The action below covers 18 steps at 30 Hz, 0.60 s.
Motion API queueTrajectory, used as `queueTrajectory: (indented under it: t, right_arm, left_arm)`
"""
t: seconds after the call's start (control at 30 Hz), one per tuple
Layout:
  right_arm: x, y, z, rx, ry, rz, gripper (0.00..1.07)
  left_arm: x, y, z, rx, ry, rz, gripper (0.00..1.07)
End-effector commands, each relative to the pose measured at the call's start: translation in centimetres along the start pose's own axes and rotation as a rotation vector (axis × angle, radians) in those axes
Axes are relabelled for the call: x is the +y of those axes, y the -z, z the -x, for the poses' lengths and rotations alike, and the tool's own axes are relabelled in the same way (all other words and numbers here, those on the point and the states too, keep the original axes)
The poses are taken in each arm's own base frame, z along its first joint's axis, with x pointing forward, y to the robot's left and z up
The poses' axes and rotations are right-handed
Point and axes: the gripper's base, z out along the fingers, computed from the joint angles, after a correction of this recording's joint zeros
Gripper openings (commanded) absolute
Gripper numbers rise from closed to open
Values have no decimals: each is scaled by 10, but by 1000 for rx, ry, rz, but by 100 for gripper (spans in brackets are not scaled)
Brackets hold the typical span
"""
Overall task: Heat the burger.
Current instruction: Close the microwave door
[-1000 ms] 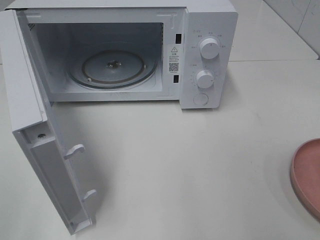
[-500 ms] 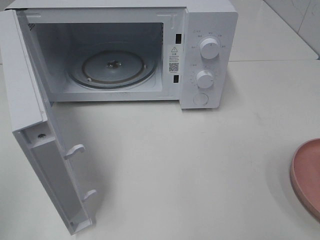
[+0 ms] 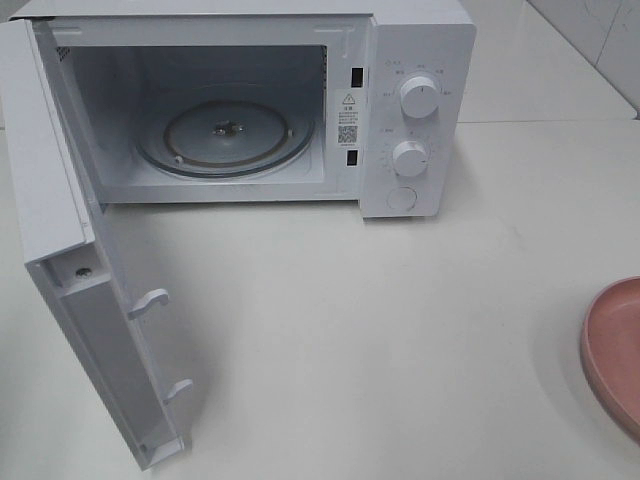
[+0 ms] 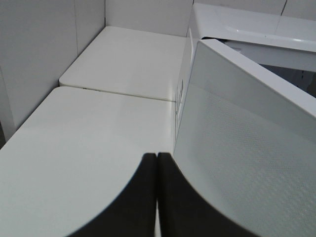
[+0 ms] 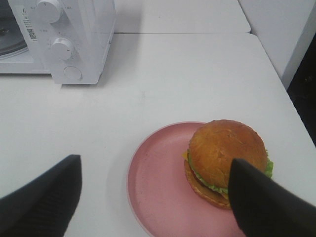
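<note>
**Burger on pink plate, microwave door wide open**

Burger (image 5: 226, 160) sitting on the pink plate (image 5: 158, 190), toward one side of it rather than centred, bun dome up, lettuce frill and cheese showing at the edge. Seen only in the right wrist view; in the high view just the plate's rim (image 3: 612, 352) visible at the right edge of the white worktop (image 3: 400, 330), burger itself out of frame there.

Right gripper (image 5: 155, 197) spread wide over the plate, dark fingers (image 5: 42, 195) well apart, one beside the burger, nothing between them gripped. Left gripper (image 4: 157, 195) closed, the two dark fingers pressed together with only a thin seam between, nothing held, close beside the outer face of the microwave door (image 4: 247, 163).

Microwave (image 3: 415, 60) at the far left of the worktop, door (image 3: 75, 290) swung fully open toward the near left. Glass turntable (image 3: 225, 135) bare inside the cavity. Two white knobs (image 3: 418, 97) stacked on the control panel at the right, a round button below them. Plate well apart from the microwave, at the near right.
</note>
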Motion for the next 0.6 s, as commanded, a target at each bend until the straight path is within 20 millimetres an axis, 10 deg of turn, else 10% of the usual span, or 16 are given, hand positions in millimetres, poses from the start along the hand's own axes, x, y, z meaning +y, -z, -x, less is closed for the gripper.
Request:
queueTrajectory:
  t: [0.03,0.6]
  right_arm:
    - [-1,3,-1,-34,0,-4,76]
    - [-1,3,-1,-34,0,-4,76]
  left_arm:
    - [2,-9,-7,-63,19,6,0]
    - [5,-63,-15,-6,-58,20,0]
